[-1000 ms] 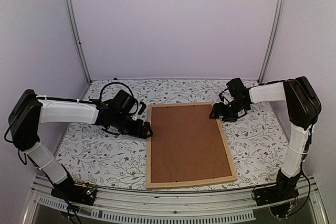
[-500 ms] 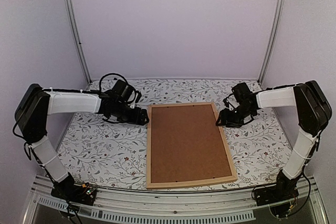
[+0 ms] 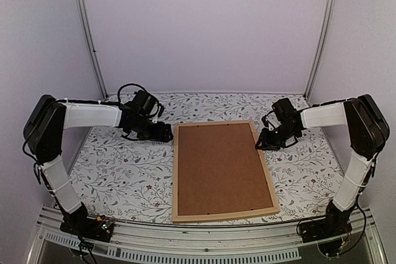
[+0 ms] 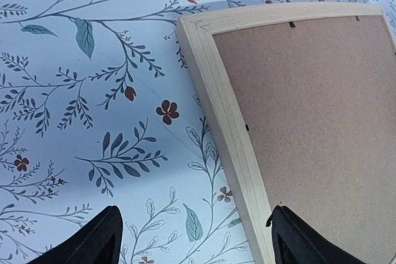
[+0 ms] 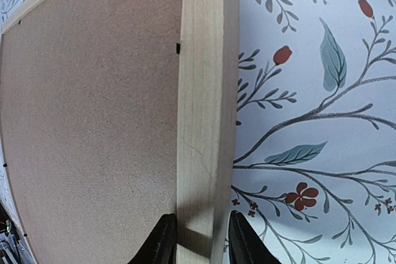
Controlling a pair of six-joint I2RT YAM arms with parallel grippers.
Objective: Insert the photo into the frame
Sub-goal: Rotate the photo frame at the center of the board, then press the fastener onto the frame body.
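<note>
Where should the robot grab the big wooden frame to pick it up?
By one long side rail, coming down from above at the outer edge. The frame lies flat, back up, so only its narrow wooden rail fits between fingers. The brown backing board is far too broad. The right gripper straddles the right rail just this way.

Back wall (image 3: 204, 29), upper centre: plain pale lilac. Aluminium uprights (image 3: 87, 29), upper left and upper right. Tabletop (image 3: 124, 177), lower half: white covering printed with grey-green leaves and small red flowers. Metal rail (image 3: 185, 233), bottom edge. Light soft, even.
</note>
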